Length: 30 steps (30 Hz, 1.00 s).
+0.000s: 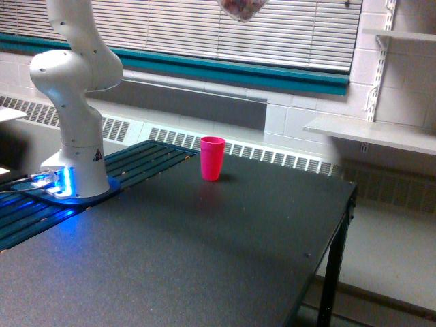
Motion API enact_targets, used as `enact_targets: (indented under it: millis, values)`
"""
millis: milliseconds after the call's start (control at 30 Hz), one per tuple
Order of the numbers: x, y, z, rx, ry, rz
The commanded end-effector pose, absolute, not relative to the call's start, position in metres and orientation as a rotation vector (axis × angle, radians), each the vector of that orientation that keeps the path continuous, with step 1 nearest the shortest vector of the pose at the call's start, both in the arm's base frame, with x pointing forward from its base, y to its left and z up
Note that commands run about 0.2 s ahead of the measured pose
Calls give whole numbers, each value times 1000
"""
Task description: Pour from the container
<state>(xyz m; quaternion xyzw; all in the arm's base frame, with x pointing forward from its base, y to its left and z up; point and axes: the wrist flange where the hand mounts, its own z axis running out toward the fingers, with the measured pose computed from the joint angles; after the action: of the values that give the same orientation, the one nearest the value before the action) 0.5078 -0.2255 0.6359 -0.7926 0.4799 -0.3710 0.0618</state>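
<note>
small warning sticker [97, 155] on robot base [78, 174], wording unreadable

opaque pink cup [212, 157] standing upright on the dark table [225, 259] — well below the tool and a little toward the exterior view's left of it, white window blinds [204, 30] behind it, wall shelves [371, 133] off toward the exterior view's right — lower than it

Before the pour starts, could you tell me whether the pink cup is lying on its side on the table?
No, the pink cup stands upright on the dark table, with its open mouth facing up.
</note>
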Motion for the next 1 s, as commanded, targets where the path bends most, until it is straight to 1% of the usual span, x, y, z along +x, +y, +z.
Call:
enact_targets:
  millis: [33,367,733,1000]
  values:
    - [496,-232,657,-2388,1432,-1185]
    - [511,-193,634,-2477,1289,-1132]
    - [521,-118,586,-2630,1043,-1031]
    - [522,-64,559,-2717,859,-983]
